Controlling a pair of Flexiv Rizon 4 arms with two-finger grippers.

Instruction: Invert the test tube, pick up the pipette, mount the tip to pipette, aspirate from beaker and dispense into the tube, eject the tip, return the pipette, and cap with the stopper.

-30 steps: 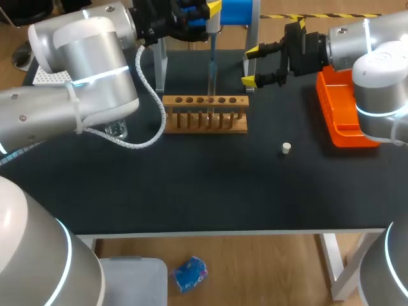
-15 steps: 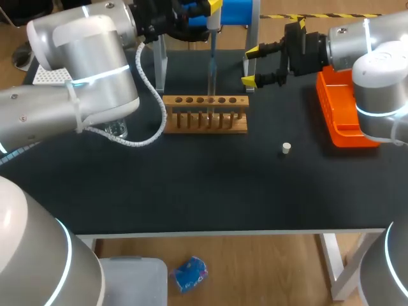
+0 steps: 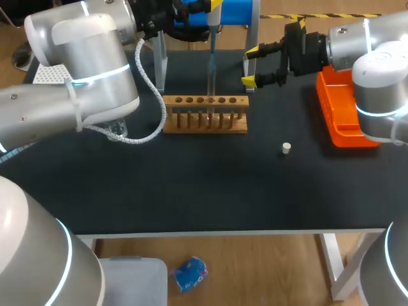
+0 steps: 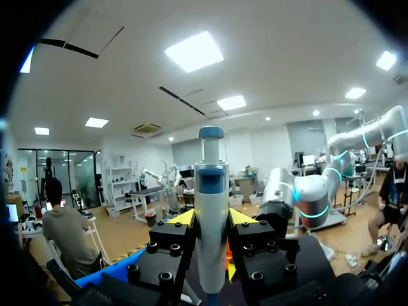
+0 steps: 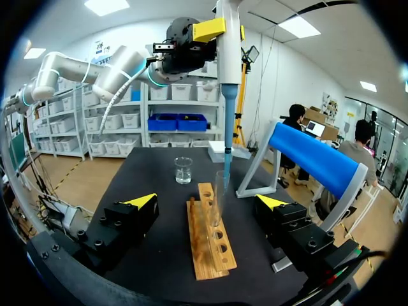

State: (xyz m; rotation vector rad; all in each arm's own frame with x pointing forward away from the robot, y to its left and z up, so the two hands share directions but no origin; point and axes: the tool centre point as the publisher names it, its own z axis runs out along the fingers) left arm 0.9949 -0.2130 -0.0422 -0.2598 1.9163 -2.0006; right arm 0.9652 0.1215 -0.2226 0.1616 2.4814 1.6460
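The black worktop [image 3: 210, 191] is carrying everything in front of you. Your left arm [image 3: 76, 70] is coming in from the left and reaching over the far side. Its pincer [image 3: 205, 9] is clamping on the pipette [image 3: 213, 29] from both sides, which the left wrist view confirms: the pincer [image 4: 211, 220] is gripping the pipette [image 4: 211, 185] upright.

Your right arm [image 3: 376, 57] is coming in from the right. Its pincer [image 3: 251, 65] is hanging with its fingers wide apart and gripping nothing, just beyond the right end of the wooden rack [image 3: 205, 115].

An orange tray [image 3: 341, 121] is lying under the right arm near the right edge. A blue stand [image 3: 237, 9] is standing at the far edge behind the rack. A white perforated box [image 3: 48, 76] is peeking out behind the left arm.

In the right wrist view the rack [image 5: 210, 242] is lying ahead of the open pincer [image 5: 206, 202], with a clear test tube [image 5: 218, 204] standing upright in it. The pipette [image 5: 228, 51] is pointing straight down over that tube, its thin tip ending at the tube's mouth; you cannot tell whether it is going inside.

The beaker [image 5: 183, 170] is standing to the left of the rack, half hidden under the left arm in the head view [image 3: 116, 131]. The small white stopper [image 3: 286, 148] is sitting alone on the worktop, nearer you than the rack's right end.
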